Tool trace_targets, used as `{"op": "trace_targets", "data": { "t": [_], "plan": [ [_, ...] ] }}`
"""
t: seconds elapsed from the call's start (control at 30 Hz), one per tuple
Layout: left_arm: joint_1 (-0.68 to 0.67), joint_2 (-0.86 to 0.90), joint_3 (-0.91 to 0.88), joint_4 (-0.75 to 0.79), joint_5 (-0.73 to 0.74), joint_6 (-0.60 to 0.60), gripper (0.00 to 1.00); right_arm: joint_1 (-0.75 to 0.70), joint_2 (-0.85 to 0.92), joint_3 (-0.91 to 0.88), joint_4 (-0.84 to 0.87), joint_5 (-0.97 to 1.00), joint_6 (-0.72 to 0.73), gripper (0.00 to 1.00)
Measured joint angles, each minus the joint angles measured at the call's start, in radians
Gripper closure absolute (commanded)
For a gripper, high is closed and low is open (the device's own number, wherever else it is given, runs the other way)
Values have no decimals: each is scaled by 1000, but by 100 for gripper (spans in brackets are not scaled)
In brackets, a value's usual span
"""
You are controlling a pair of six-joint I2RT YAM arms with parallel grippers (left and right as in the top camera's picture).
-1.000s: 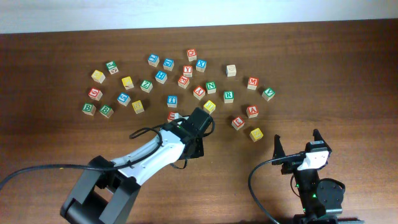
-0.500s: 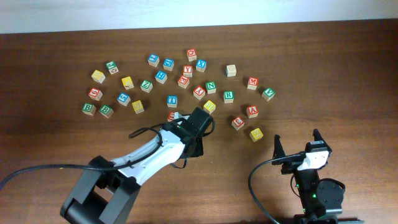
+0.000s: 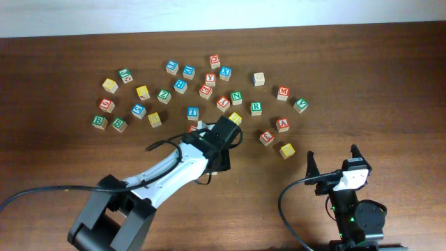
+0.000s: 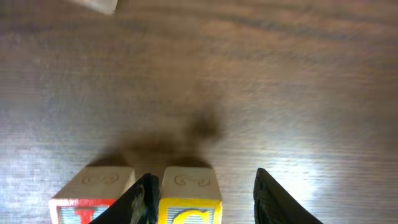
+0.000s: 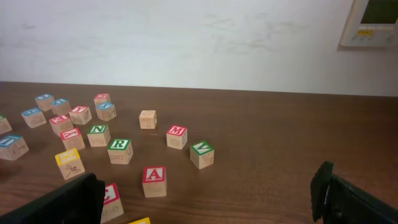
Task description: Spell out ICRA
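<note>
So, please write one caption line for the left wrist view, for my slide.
Left end effector, open, straddles a yellow block next to a red-printed block on the wooden table.

Yellow block (image 4: 189, 198) sits just beside red-lettered block (image 4: 93, 190).

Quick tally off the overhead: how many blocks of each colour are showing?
Red blocks: 9
Blue blocks: 6
Green blocks: 7
Yellow blocks: 5
Plain wood block: 1
Total: 28; the left arm may hide more.
</note>
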Motion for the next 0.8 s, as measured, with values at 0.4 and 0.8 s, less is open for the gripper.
{"op": "trace_targets", "data": {
  "t": [0.4,0.8],
  "plan": [
    [103,-47,299,-203,-18,61,53,0,0,0,0,0,0,2],
    [573,-315,351,-517,-29,71,1,0,0,0,0,0,0,2]
  ]
}}
